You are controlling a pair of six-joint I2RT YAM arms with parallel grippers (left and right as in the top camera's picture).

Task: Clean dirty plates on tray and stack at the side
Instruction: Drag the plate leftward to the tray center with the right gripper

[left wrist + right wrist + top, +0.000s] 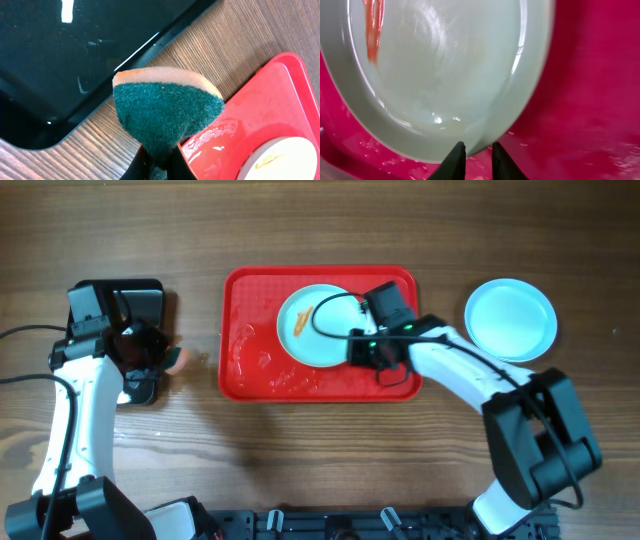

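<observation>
A pale light-blue plate with an orange smear lies on the wet red tray. My right gripper is part open at the plate's right rim. In the right wrist view the rim sits between the two fingers. Another pale blue plate rests on the table right of the tray; I cannot tell whether more lie under it. My left gripper is left of the tray, shut on a green-and-orange sponge above the table.
A black rectangular tray sits at the far left, behind the left gripper; it also shows in the left wrist view. Water drops cover the red tray's floor. The table is wooden.
</observation>
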